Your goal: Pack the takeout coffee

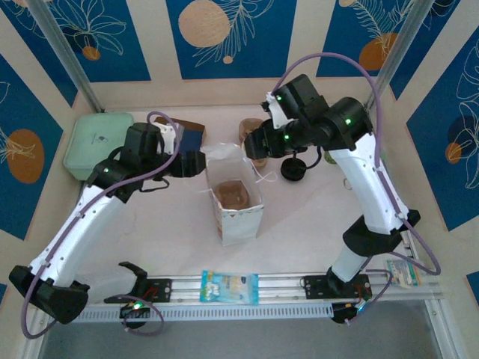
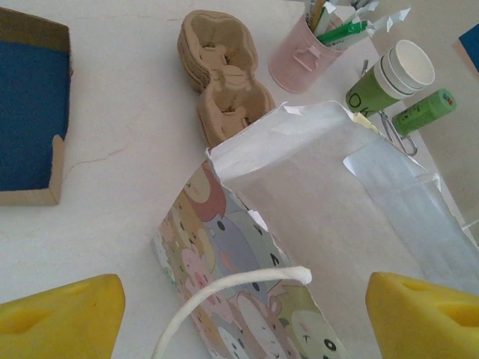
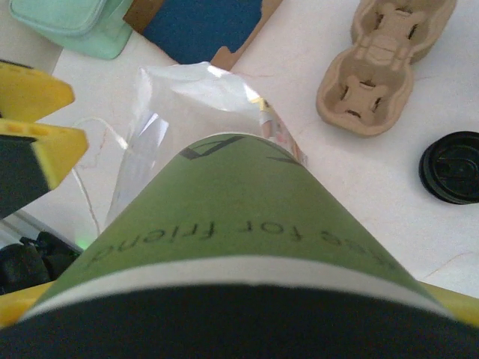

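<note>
The takeout coffee (image 3: pixel 239 224) is clamped in the right gripper (image 1: pixel 254 143), with the mouth of the paper bag (image 3: pixel 183 101) just ahead of it. The left gripper (image 2: pixel 239 310) is spread open about the handle (image 2: pixel 224 288). Upright, centred lowering is advised.

Bright, even light from overhead washes the pale surface (image 1: pixel 314 224) almost white in the top view. It leaves only soft, faint shadows under the arms (image 1: pixel 90 217) and beside the bag (image 1: pixel 238 217), and that view is slightly grainy. In the right wrist view the cup (image 3: pixel 239 247) sits so close to the lens that its green wall and lettering blur, while the bag's open top glares white. The left wrist view is sharp at mid-distance, its bottom corners soft.
</note>
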Motion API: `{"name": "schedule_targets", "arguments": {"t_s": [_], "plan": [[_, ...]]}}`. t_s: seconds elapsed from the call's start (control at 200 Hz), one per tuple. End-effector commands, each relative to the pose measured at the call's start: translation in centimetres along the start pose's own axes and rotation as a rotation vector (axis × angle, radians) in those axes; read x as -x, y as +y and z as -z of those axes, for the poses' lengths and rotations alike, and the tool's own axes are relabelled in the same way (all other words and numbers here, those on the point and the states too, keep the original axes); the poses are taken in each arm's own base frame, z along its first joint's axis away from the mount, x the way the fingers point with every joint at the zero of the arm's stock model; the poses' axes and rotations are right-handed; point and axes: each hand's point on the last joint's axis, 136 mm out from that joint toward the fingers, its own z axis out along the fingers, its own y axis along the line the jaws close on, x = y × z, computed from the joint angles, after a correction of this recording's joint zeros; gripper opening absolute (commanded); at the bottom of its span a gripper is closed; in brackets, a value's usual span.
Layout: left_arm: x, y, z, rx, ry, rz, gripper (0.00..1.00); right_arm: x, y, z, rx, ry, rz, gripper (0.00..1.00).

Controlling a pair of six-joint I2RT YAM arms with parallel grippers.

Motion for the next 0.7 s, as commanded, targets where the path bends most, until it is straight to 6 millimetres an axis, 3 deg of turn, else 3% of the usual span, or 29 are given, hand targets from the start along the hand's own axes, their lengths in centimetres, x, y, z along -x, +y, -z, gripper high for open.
{"name": "schedule_targets", "arguments": {"t_s": [0.0,0.325,0.695], "plan": [[1.2,-1.5,0.2,-0.046,-0.026,-0.05,0.84,-1.0,0.9,-0.4,-0.004,0.046,0.028,0.35],[0.7,-1.4,-1.8,-0.04,0.011,-0.051,0.8,-2.1,3.0,-3.0,-0.026,0.129,0.052,0.33],[-0.5,-0.7,-3.4,-0.014,0.048,-0.033,0.54,-4.0,3.9,-5.6,-0.098,0.213,0.023,0.33]]}}
